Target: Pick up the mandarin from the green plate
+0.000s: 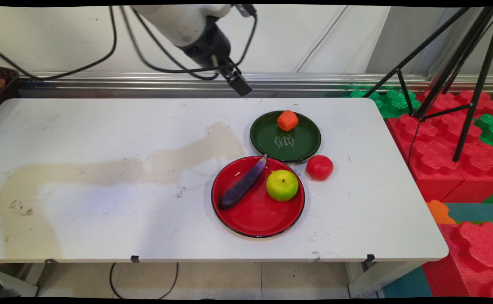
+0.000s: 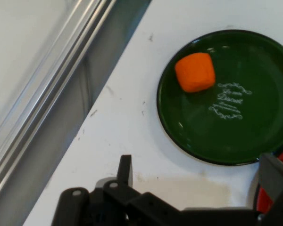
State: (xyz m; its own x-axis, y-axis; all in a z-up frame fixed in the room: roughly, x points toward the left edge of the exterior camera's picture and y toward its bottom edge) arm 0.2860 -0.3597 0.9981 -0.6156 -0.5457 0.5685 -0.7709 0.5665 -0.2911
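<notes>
Hovering high above the table's far edge, the gripper (image 1: 239, 82) holds nothing; in the hand view its two fingers (image 2: 126, 170) stand wide apart, so it is open, with bare tabletop and part of the green plate between them.

Nearest item: orange block (image 1: 288, 120), rounded cube, resting on the far part of the green plate (image 1: 272, 143). White lettering is printed at the plate's centre; the words are too small to read.

Next outward: red plate (image 1: 250, 219), just in front of the green plate, the two rims touching or nearly so; which cannot be told. It carries two items:
- purple eggplant (image 1: 242, 184), lying diagonally, its stem end up on the rim nearest the green plate, probably propped there because it is longer than the plate's flat floor;
- green apple (image 1: 282, 185), upright, just beside the eggplant on the plate's right part.

Loose item: red tomato (image 1: 319, 167), on the white table (image 1: 103, 219), just right of both plates, in neither.

Periphery: brown basket (image 1: 1, 84) at the far left, cut off by the edge, contents unclear; black tripod (image 1: 461, 84) over red and green foam blocks (image 1: 440, 160) at right.
</notes>
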